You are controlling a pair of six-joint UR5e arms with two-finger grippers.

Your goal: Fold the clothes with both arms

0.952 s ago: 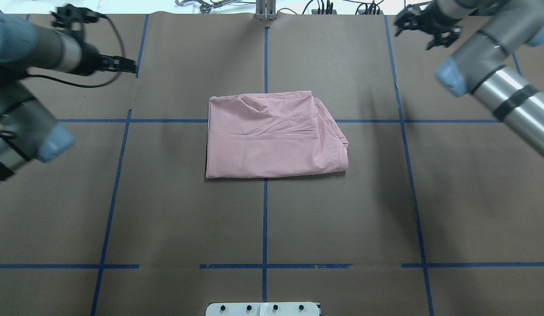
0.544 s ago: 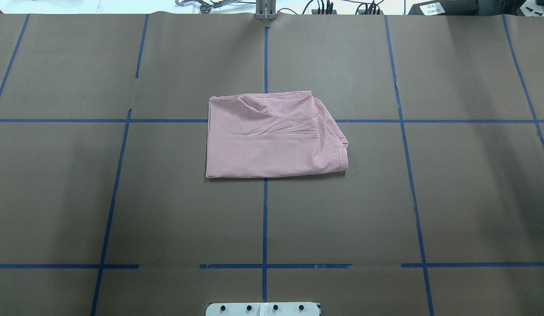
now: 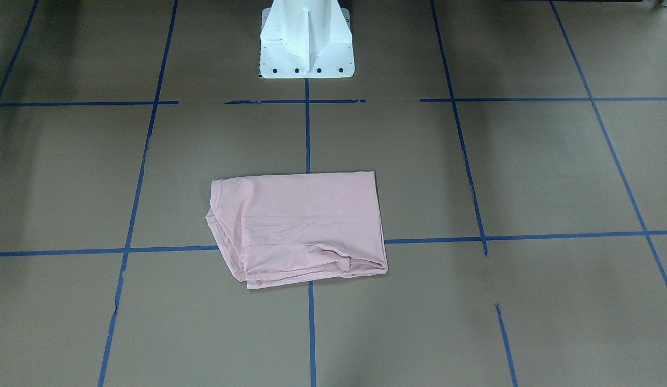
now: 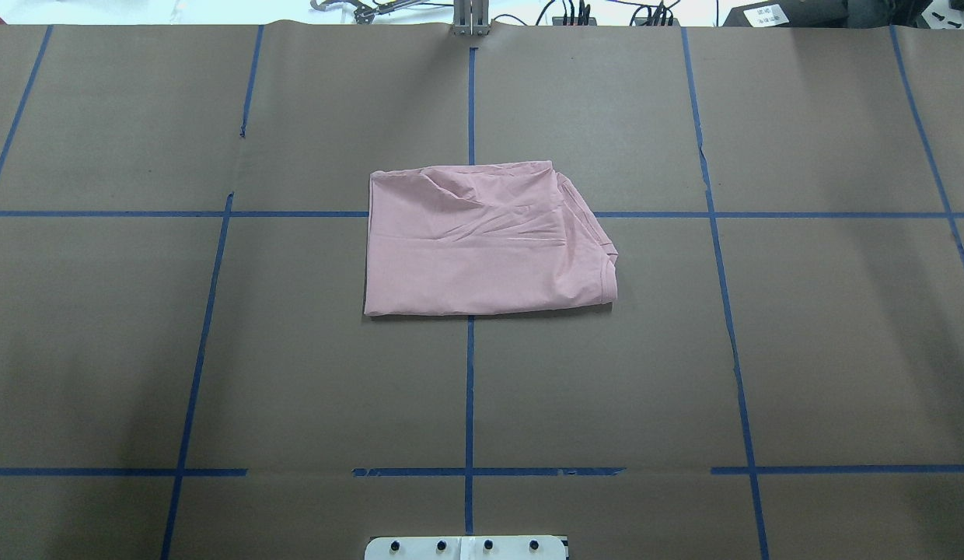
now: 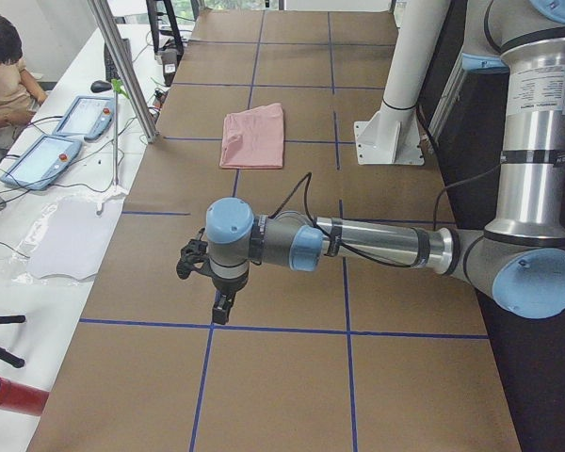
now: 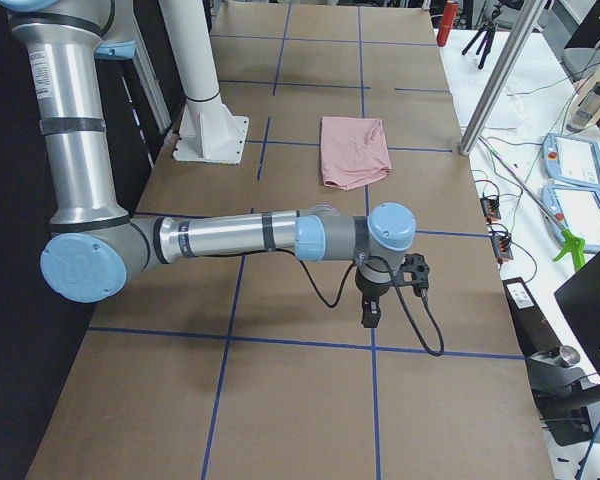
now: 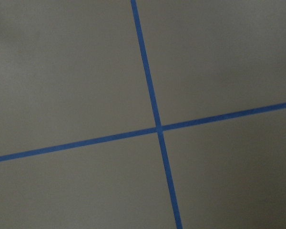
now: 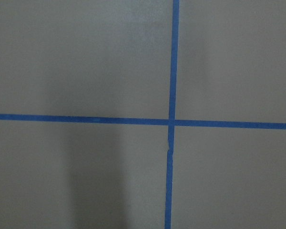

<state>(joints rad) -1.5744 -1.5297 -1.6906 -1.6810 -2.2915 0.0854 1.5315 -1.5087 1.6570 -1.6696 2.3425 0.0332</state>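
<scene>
1. And there's your pale pink fabric T-shirt (image 4: 482,249), lying as a flat folded rectangle, plain side up, on the brown paper table cover (image 4: 140,350).
2. It sits right over a crossing of the blue tape lines (image 4: 469,389), well apart from both grippers and roughly between them. I judge that keeps it in equal reach of each arm.
3. Look at the grey-and-silver jointed left arm (image 5: 377,245): it's stretched high over the paper, and the black two-finger left gripper (image 5: 220,309) hangs with nothing in it. Whether its jaws are parted or together, you cannot tell from this side view.
4. Same story for the grey-and-silver right arm (image 6: 230,235). The black right gripper (image 6: 370,318) points down at bare paper, holding nothing, and again you cannot tell how its jaws stand.
5. Both wrist cameras see only paper and a tape cross beneath them.
6. Why are the arms so far apart? Likely to leave the fold in open sight for you.
7. The T-shirt's stacked edges face the right gripper's side, and creases run along the edge farthest from the white flared pedestal (image 3: 306,43).
8. No basket, bin or tray shows anywhere.
9. The fold looks finished to me.
</scene>
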